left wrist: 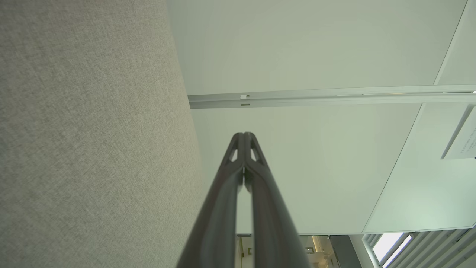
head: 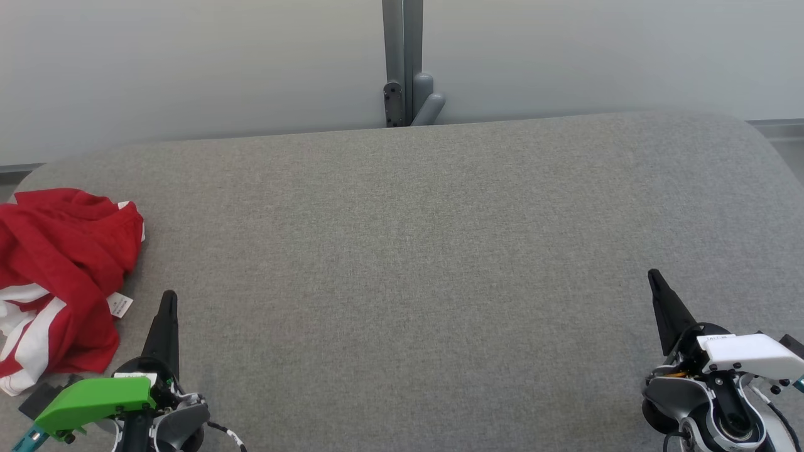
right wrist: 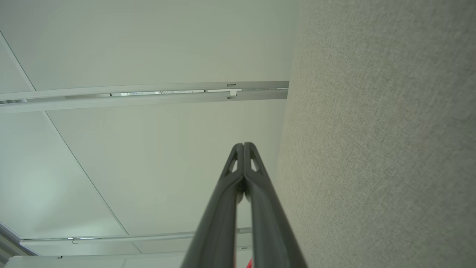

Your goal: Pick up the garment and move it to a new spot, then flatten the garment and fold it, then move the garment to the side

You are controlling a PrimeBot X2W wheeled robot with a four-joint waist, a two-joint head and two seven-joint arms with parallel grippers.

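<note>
Left end effector [head: 168,300] sits with its two fingers pressed together and nothing between them. The right end effector [head: 654,276] is the same, closed up and empty. I read this as a parked pose ahead of the first pick, each arm low at its own near corner so the middle stays free.

Between the two end effectors and ahead of them stretches the grey worktop [head: 408,251], bare up to its far edge, where a pale wall and a grey post [head: 402,63] stand. That free stretch is where I would carry the garment [head: 56,263] and spread it; I judge there is room for both arms.

The garment, red with white bands, lies crumpled just outward of the left end effector, near but not touching. It sits at the worktop's left edge and runs out of the head view. So close to that edge, it could slip off if dragged outward, so I would pull inward. Its small white label [head: 119,306] hangs on the side nearest the left fingers.
</note>
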